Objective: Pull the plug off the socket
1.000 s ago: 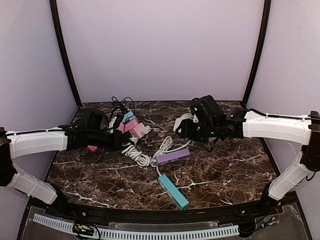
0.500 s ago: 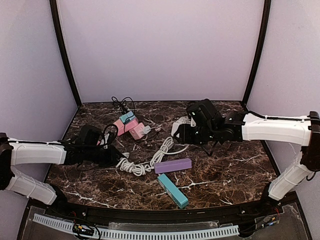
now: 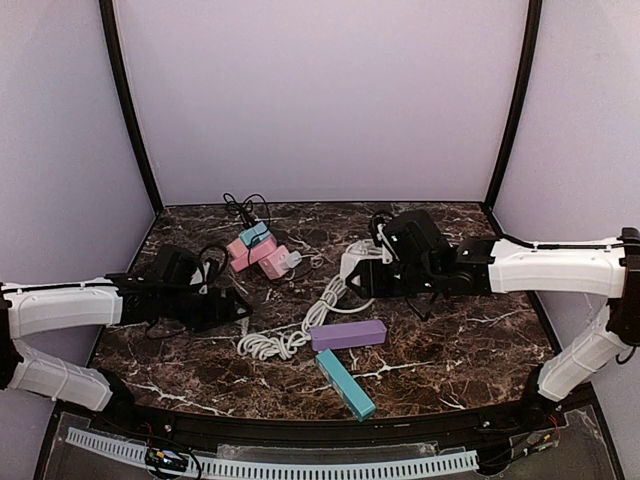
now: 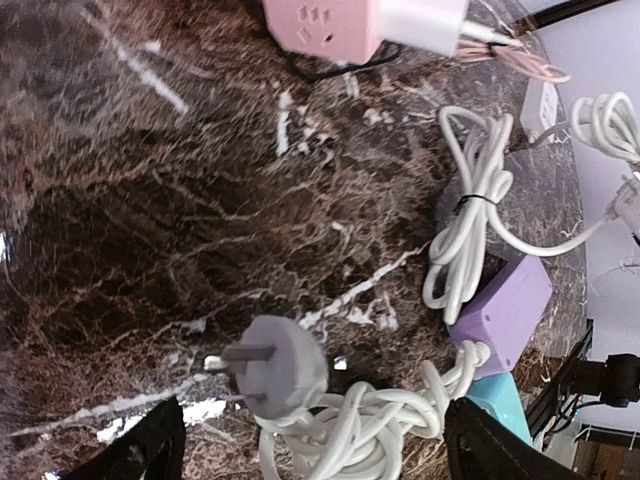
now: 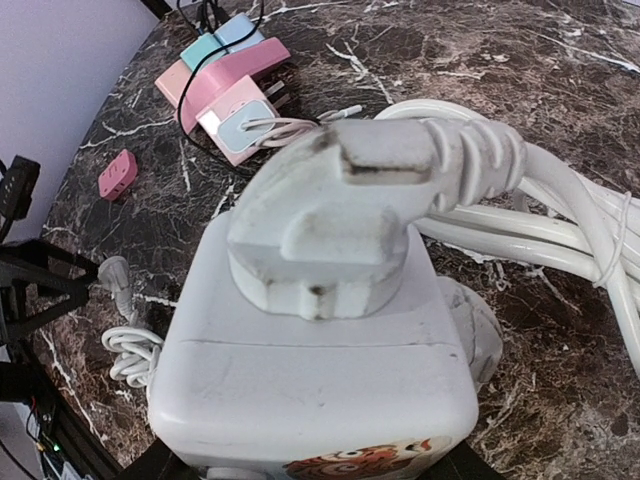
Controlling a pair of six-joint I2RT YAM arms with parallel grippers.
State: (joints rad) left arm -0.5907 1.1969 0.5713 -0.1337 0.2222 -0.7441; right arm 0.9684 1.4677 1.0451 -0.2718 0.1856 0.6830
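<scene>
Both my arms reach low over the bench [image 3: 450, 350]. My left claw [image 4: 320, 450] gapes wide above a loose grey plug [image 4: 272, 368]. My right claw [image 5: 310, 467] clamps the white socket [image 5: 320, 370].

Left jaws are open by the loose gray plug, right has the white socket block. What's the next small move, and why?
Probably swing the left gripper toward the white plug and line its open jaws up on it. The gray plug lies free on the table, prongs bare, while the white plug sits seated in the white socket block that the right gripper holds.
</scene>
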